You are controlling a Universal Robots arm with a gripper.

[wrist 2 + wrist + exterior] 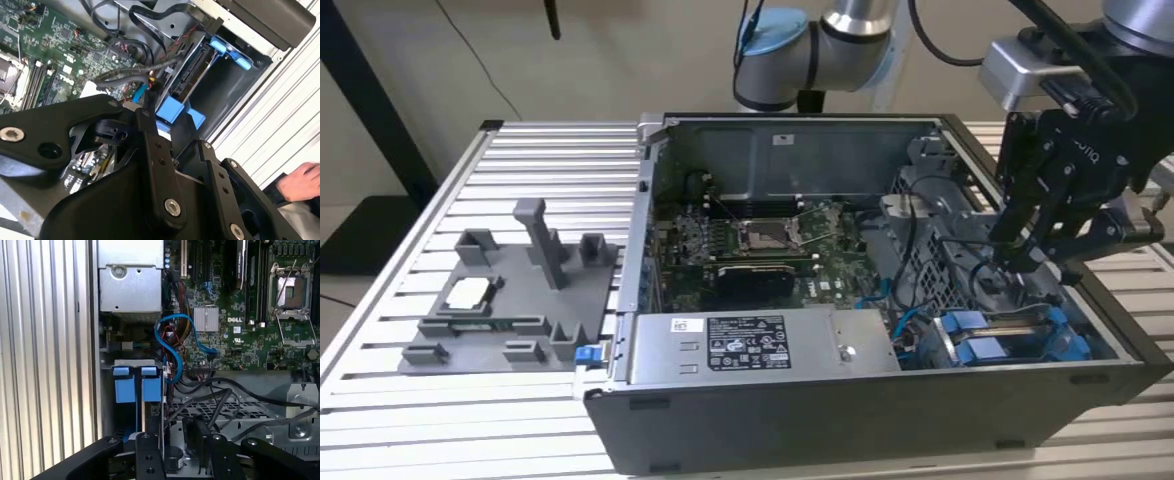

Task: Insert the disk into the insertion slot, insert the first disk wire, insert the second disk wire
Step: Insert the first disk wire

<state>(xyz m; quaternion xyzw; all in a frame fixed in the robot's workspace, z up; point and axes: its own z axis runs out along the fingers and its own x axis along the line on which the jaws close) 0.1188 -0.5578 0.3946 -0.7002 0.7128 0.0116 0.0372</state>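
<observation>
Looks like the disk (125, 390) already sits in the slot (230, 95) at the case's (854, 410) near corner, exterior view's right, with the gripper (1007, 265) just above by a blue wire (175, 316); can't tell if it's pinching anything, so I'd guess the wires are unfinished.

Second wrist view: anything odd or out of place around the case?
Yes: a person's hand sits beside the computer case, over the slatted table. A hand that close to the robot's work area looks out of place. Inside the case, nothing looks spilled or damaged.
</observation>
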